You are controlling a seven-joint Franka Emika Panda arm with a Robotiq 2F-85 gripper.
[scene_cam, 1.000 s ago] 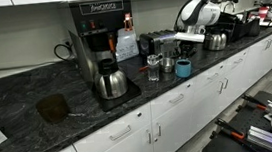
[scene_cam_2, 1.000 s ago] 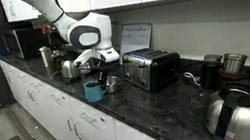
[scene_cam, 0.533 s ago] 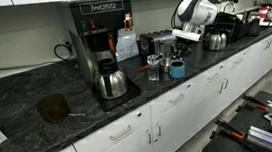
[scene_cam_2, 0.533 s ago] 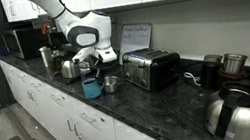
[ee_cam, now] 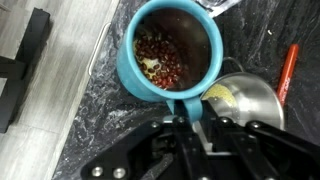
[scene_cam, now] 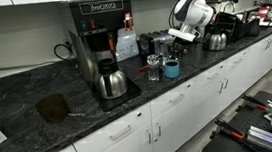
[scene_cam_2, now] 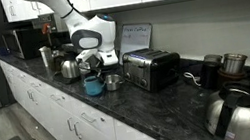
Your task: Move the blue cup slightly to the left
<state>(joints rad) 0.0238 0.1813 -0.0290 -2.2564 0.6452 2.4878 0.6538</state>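
Dark stone countertop (scene_cam: pixel 20 119) over white cabinets (scene_cam: pixel 132 137), office kitchen. In an exterior view, far left of the appliances, a black coffee machine (scene_cam: pixel 99 29) stands with a steel carafe (scene_cam: pixel 111 83) on its plate. To its right stands a clear glass (scene_cam: pixel 153 68), then the blue cup (scene_cam: pixel 172 68) just beside it, near the counter's front edge. The gripper (scene_cam: pixel 173 55) comes down at the cup's side from the white arm (scene_cam: pixel 192 10).

In an exterior view from the opposite end, the blue cup (scene_cam_2: pixel 93 84) sits by the gripper (scene_cam_2: pixel 93 71). A small silver cup (scene_cam_2: pixel 112 82) is just to its right, then a toaster (scene_cam_2: pixel 151 69), and a steel jug (scene_cam_2: pixel 231 114) is far right. I cannot tell whether the cup's base touches the counter.

In the wrist view the blue cup (ee_cam: pixel 128 70) fills the upper middle, holding reddish-brown bits. The gripper (ee_cam: pixel 190 103) has its fingers pinched together on the cup's handle. The silver cup (ee_cam: pixel 245 100) touches or almost touches the blue cup on the right. A red-orange stick (ee_cam: pixel 290 65) lies at the far right edge.
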